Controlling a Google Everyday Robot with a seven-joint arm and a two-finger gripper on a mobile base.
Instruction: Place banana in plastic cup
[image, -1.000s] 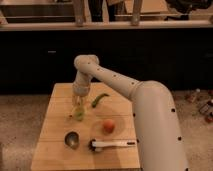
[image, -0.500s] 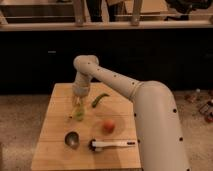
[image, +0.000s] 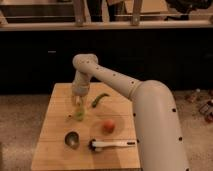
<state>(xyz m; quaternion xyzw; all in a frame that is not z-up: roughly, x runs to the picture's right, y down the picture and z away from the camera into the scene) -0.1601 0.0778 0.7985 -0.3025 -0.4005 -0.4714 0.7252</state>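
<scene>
My gripper (image: 78, 101) hangs at the end of the white arm over the left middle of the wooden table (image: 55, 150). Right under it stands a small clear plastic cup (image: 79, 115) with a yellow-green shape in it that looks like the banana (image: 78, 111), upright. The gripper sits just above the banana's top end. I cannot tell whether it touches the banana.
A green chili pepper (image: 99, 100) lies right of the gripper. A red-orange fruit (image: 108, 126) sits at mid table. A metal cup (image: 72, 139) stands at the front left. A white-handled tool (image: 113, 144) lies at the front. The dark counter stands behind the table.
</scene>
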